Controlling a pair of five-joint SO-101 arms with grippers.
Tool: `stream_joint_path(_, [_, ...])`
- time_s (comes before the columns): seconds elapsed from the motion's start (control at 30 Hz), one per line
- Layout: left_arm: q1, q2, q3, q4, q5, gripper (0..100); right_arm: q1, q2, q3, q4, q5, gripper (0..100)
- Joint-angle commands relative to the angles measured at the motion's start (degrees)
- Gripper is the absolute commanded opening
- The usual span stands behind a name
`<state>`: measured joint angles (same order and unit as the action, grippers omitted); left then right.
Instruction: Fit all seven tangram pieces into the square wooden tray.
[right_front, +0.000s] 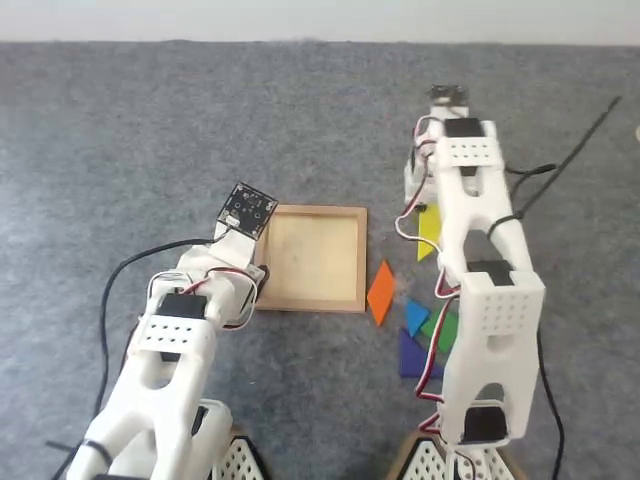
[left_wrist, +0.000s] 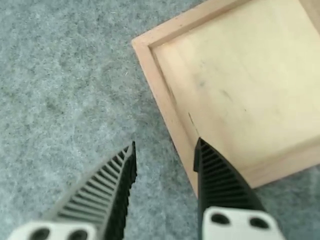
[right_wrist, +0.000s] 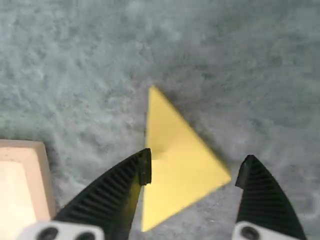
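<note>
The square wooden tray (right_front: 280, 298) lies mid-table with nothing inside it. My left gripper (left_wrist: 165, 150) is open at the tray's corner (left_wrist: 150, 45), one finger (left_wrist: 212, 175) over the rim, the other over carpet. My right gripper (right_wrist: 196, 167) is open just above a yellow triangle (right_wrist: 175, 160), which lies flat between its fingers. In the high view that yellow triangle (right_front: 430, 232) is to the right of the tray, partly under the right arm. An orange piece (right_front: 381, 292), a blue piece (right_front: 415, 316), a green piece (right_front: 443, 328) and a purple piece (right_front: 408, 355) lie near the tray's right front corner.
Grey carpet (right_front: 150, 130) covers the table. The right arm (right_front: 480, 260) hides part of the loose pieces. A tray corner (right_wrist: 22, 175) shows beside the right gripper. Cables trail from both arms.
</note>
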<state>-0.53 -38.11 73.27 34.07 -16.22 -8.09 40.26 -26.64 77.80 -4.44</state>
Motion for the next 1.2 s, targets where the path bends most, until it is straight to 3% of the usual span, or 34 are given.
stream_joint_path(0.0, [-0.4, -2.0, -0.7, 0.2, -0.5, 18, -2.0, 0.0, -0.4, -0.6, -3.3, 29.2])
stream_joint_path(0.27, [-0.4, -2.0, -0.7, 0.2, -0.5, 18, -0.9, 2.0, -0.6, -0.8, -6.7, 29.9])
stream_joint_path(0.5, [-0.4, -2.0, -0.7, 0.2, -0.5, 18, 0.0, 1.7, -0.7, 2.7, -8.1, 42.9])
stream_joint_path(0.8, [-0.4, -2.0, -0.7, 0.2, -0.5, 18, -0.1, -0.1, 0.2, 3.9, -15.1, 42.8])
stream_joint_path(1.17, [-0.4, -2.0, -0.7, 0.2, -0.5, 18, 0.0, 3.0, 0.4, 2.6, -14.9, 42.7])
